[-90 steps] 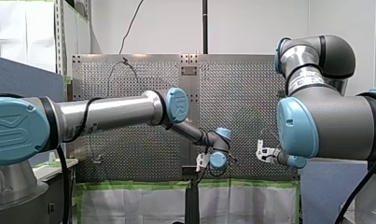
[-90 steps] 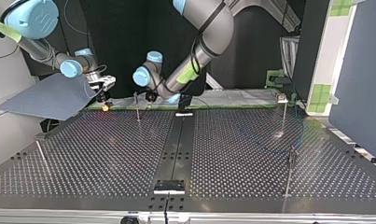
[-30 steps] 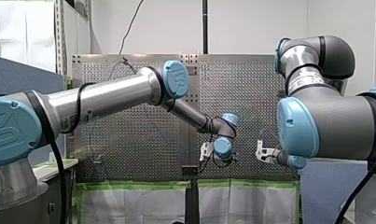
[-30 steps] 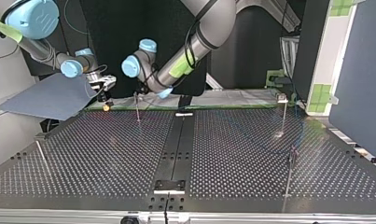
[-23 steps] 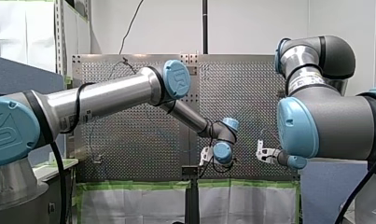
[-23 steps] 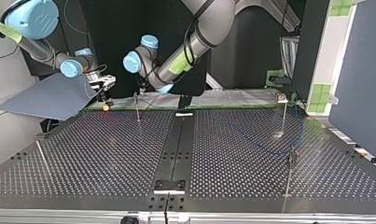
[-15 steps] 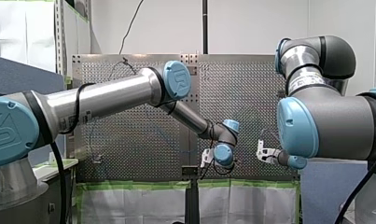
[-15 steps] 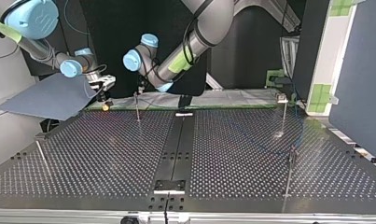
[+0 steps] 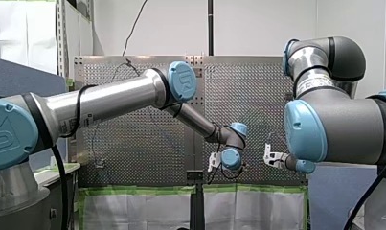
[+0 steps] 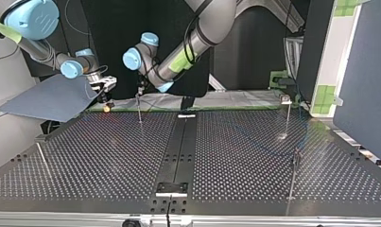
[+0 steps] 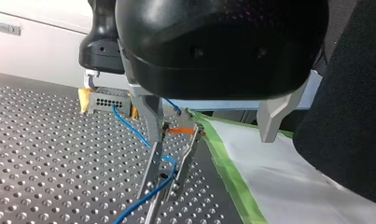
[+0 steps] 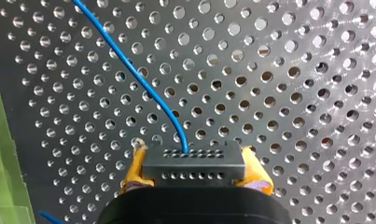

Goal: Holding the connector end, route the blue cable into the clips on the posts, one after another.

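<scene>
My right gripper [image 12: 193, 184] is shut on the grey connector [image 12: 193, 164], which sits between its yellow pads. The blue cable [image 12: 143, 79] leaves the connector and runs over the perforated plate. In the left wrist view the same connector [image 11: 106, 100] lies just beyond a thin post with an orange-marked clip [image 11: 182, 128], and the blue cable [image 11: 132, 128] passes the post. My left gripper [image 11: 211, 137] stands open, its fingers on either side of that clip and holding nothing. In the top view my left gripper [image 10: 142, 89] hangs over the post [image 10: 139, 108], beside my right gripper [image 10: 105, 88].
More thin posts stand at the top view's right [image 10: 288, 117], near right [image 10: 294, 176] and near left [image 10: 41, 158]. Green tape [image 11: 227, 168] edges the table beside white sheeting. A grey panel [image 10: 46, 99] lies beside my right arm.
My left arm has swung toward the top view's left, bringing its gripper over the post next to my right gripper. The right arm and the connector have stayed still.
</scene>
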